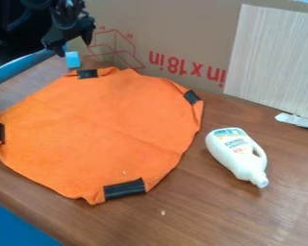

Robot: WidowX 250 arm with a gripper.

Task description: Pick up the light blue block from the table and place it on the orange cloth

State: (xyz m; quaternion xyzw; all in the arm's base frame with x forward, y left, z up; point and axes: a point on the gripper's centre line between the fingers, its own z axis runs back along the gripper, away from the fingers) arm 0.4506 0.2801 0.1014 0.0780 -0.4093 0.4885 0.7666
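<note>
Place: a robot work station, laboratory-like; wider room cannot be told. Evidence, itemised:
- Robot arm [68, 13], black, one, with a two-finger gripper [73, 47], over the table's far left.
- Table [214, 218], brown wood-grain top.
- Cardboard sheet [182, 33], red-printed, upright behind the table as a makeshift backdrop.
- Panel [275, 60], pale wood-grain, against the cardboard.
- Cloth [105, 129], orange, laid out flat, black strips at its edge.
- Bottle [234, 151], white, handled, household type, on its side.
- Block [72, 59], small, light blue.
</note>
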